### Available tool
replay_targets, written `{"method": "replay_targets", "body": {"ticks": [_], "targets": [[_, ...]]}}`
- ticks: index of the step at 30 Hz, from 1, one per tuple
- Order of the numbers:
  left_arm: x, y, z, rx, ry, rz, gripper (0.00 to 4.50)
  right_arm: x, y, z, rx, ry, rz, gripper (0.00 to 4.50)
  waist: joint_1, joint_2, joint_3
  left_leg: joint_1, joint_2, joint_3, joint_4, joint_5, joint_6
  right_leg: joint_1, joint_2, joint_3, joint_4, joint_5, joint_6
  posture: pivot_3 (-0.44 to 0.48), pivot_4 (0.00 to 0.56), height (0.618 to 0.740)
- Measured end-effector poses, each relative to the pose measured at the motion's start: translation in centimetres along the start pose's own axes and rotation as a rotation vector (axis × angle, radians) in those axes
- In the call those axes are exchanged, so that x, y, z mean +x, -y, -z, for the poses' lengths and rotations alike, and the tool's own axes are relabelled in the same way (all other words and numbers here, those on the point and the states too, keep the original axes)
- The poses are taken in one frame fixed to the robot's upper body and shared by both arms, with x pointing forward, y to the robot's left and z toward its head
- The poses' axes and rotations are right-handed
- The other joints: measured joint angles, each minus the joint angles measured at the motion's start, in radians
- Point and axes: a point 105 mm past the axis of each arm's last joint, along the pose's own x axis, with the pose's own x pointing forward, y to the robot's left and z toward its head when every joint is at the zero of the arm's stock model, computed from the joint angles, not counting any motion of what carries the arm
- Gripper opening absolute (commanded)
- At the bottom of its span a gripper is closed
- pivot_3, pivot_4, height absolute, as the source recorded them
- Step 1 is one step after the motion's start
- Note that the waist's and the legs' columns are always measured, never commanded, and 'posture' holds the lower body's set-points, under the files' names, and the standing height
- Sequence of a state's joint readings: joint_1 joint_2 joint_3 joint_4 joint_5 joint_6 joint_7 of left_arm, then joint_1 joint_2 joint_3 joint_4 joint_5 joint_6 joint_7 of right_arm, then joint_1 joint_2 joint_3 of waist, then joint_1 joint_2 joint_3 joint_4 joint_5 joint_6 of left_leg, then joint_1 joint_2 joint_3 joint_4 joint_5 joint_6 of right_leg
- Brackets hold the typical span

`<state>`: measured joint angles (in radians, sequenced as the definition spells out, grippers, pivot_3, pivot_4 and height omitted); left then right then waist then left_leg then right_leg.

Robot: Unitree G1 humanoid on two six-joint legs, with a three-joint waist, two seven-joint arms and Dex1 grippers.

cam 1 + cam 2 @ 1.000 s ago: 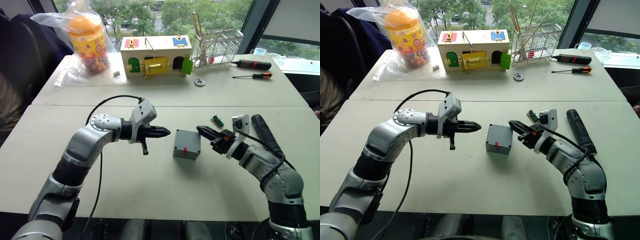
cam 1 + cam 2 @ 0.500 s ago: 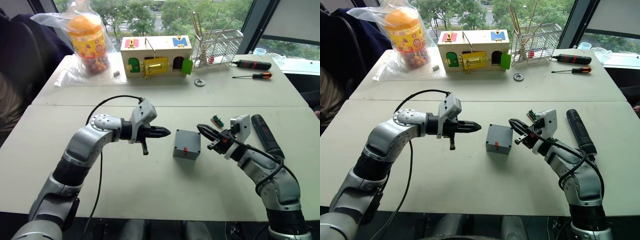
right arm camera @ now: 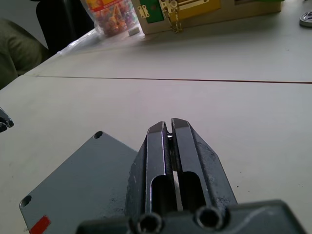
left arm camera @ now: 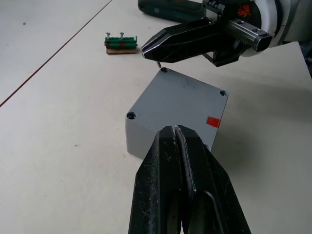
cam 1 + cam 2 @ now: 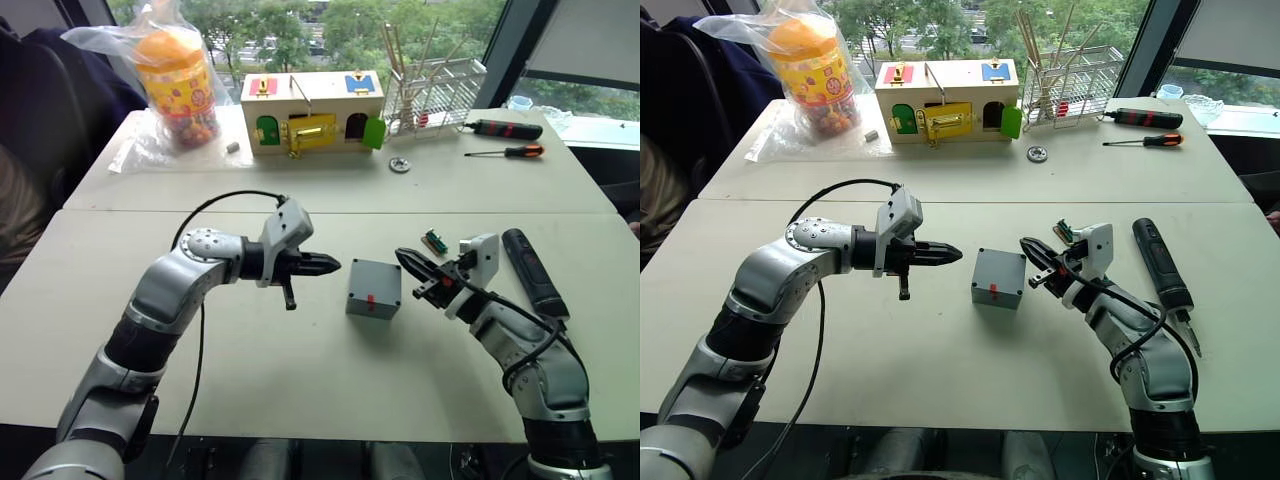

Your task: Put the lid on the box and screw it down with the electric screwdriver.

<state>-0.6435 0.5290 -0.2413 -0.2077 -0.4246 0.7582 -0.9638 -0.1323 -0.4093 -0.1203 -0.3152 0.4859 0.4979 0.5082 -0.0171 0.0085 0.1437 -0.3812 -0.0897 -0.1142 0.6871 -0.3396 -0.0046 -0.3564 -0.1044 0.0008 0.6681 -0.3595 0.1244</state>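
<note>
The left arm is bent at the elbow and stretched over the counter [image 5: 300, 370]. The left gripper [image 5: 330, 265] is pressed shut with nothing in it and points toward 3 o'clock at the box [image 5: 374, 289]. The right arm is bent too. The right gripper [image 5: 403, 262] points toward 9 o'clock, and a small metal screw [image 4: 158, 62] is pinched between its nearly closed fingers.

The box is set on the counter between the two grippers, with the lid [image 4: 178, 105] already on top. The right gripper is just beside its 3 o'clock corner. The left gripper is near its 9 o'clock side, not touching.

The electric screwdriver [image 5: 1162, 265] is laid flat at 3 o'clock from the right gripper. Bare counter is seen at 6 o'clock from the box.
</note>
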Motion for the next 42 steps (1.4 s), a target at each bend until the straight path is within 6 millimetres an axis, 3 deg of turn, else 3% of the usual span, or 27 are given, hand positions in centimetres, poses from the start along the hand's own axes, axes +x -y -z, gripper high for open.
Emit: {"method": "replay_targets", "body": {"ticks": [17, 27, 42], "targets": [[0.1, -0.1, -0.5, 0.017, 0.004, 0.001, 0.0, -0.2, -0.2, 0.4, 0.016, -0.016, 0.001, 0.06, -0.001, 0.0, 0.0, 0.0, 0.0, 0.0, 0.0, 0.0, 0.0, 0.0, 0.0, 0.0, 0.0, 0.0, 0.0, 0.0, 0.15, 0.74], [0.4, 0.1, -0.1, 0.009, -0.009, 0.021, 0.0, -0.1, -0.8, -1.3, 0.01, 0.036, 0.013, 0.06, 0.0, 0.0, 0.0, 0.0, 0.0, 0.0, 0.0, 0.0, 0.0, 0.0, 0.0, 0.0, 0.0, 0.0, 0.0, 0.0, 0.15, 0.74], [0.4, -0.1, 0.1, 0.003, -0.006, 0.019, 0.0, -0.2, -1.1, -1.0, 0.025, 0.028, 0.011, 0.06, 0.0, 0.0, 0.0, 0.0, 0.0, 0.0, 0.0, 0.0, 0.0, 0.0, 0.0, 0.0, 0.0, 0.0, 0.0, 0.0, 0.15, 0.74]]}}
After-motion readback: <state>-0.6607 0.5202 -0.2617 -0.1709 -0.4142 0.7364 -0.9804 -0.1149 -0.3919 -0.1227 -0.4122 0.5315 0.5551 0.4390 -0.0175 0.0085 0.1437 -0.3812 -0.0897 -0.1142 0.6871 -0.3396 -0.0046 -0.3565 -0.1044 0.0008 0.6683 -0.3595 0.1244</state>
